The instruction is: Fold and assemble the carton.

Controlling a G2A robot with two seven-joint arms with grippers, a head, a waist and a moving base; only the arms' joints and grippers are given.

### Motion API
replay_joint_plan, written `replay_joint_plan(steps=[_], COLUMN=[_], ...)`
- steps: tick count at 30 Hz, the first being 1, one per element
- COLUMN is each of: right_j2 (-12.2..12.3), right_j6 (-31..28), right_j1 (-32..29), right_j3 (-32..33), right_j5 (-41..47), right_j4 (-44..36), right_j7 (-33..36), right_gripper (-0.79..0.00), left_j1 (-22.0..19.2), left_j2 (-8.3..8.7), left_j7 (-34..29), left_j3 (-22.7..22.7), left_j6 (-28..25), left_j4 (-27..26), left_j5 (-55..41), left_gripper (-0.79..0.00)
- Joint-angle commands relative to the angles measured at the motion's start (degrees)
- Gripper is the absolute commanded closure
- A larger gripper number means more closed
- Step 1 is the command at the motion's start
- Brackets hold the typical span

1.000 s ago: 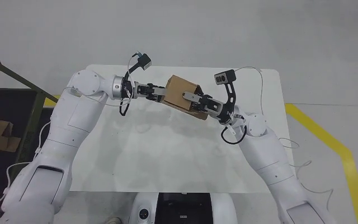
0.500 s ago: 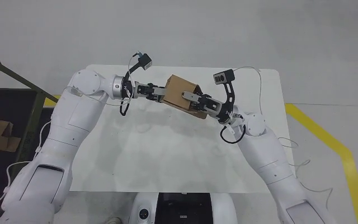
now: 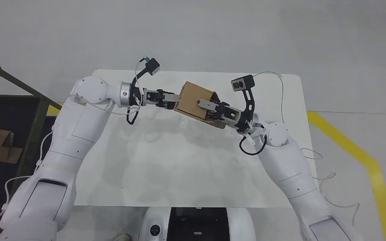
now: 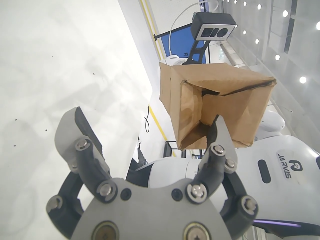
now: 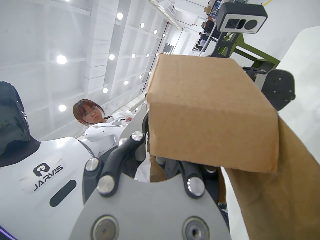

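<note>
Moving room, near: a broad stretch of white desk lies between its near edge and the arms, reaching both side edges.
Left gripper: fingers spread wide, just left of the carton. One fingertip sits at the rim of the carton's open end, contact unclear, and the other stands out in free air.
Carton: brown, lifted off the desk over its far half, about midway between the left and right edges. Its open end faces the left gripper, with the flaps turned inward.
Right gripper: clamped on the carton's right side, with a loose flap hanging beside it.
Far edge: a narrow strip of desk lies beyond the carton.
Off the desk: a dark frame stands past the left edge, right beside the left arm, and a yellow floor line runs past the right edge, well apart from the arms.
</note>
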Motion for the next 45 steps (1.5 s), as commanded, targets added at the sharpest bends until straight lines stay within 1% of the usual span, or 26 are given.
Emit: replay_joint_plan(steps=[1, 10, 14, 19, 22, 29, 32, 34, 39, 42, 45], right_j2=[0.0, 0.0, 0.0, 0.2, 0.3, 0.9, 1.0, 1.2, 1.8, 2.1, 2.4], right_j6=[0.1, 0.1, 0.1, -0.1, 0.1, 0.3, 0.9, 1.7, 5.4, 8.2, 10.6], right_j1=[0.0, 0.1, -0.1, -0.4, -0.3, 0.5, 0.3, 0.2, 0.4, 0.8, 1.3], right_j3=[-0.1, -0.3, -0.2, 0.5, 0.9, 2.1, 2.5, 2.9, 4.3, 5.0, 5.6], right_j5=[0.0, -0.1, 0.0, -0.3, -1.7, -10.6, -11.9, -12.3, -11.1, -9.3, -8.0], right_j4=[0.0, 0.0, 0.0, 0.0, 0.0, 0.1, -0.8, -1.2, -1.4, -1.3, -1.4], right_j7=[0.1, 0.1, 0.1, 0.1, -0.2, -3.4, -4.3, -4.1, -1.5, 0.9, 2.5], right_gripper=[0.000, 0.000, 0.000, 0.000, 0.000, 0.000, 0.000, 0.000, 0.000, 0.000, 0.000], left_j1=[-0.1, -1.0, -1.1, -0.5, 0.3, 2.8, 3.6, 4.3, 6.4, 7.3, 8.2], left_j2=[-0.08, -0.44, -0.45, 0.03, 0.47, 1.24, 1.36, 1.50, 2.00, 2.35, 2.56], left_j7=[0.1, 0.0, 0.3, 1.4, 2.5, 3.8, 5.1, 8.8, 16.3, 18.8, 20.5], left_j3=[0.4, 1.9, 1.9, 0.3, -1.2, -4.5, -5.3, -6.6, -8.4, -9.2, -9.3], left_j6=[0.1, 0.0, -0.2, -0.3, -0.5, -2.5, -5.5, -9.2, -19.2, -24.6, -28.9], left_j4=[-0.5, -1.6, -1.0, 0.7, 0.8, -1.3, -2.2, -2.4, -5.0, -6.7, -8.7], left_j5=[0.1, -0.1, -0.2, 0.3, 0.5, -1.8, -2.0, -0.3, 10.5, 17.9, 23.4], left_gripper=[-0.785, -0.785, -0.785, -0.785, -0.785, -0.785, -0.785, -0.785, -0.785, -0.785, -0.785])
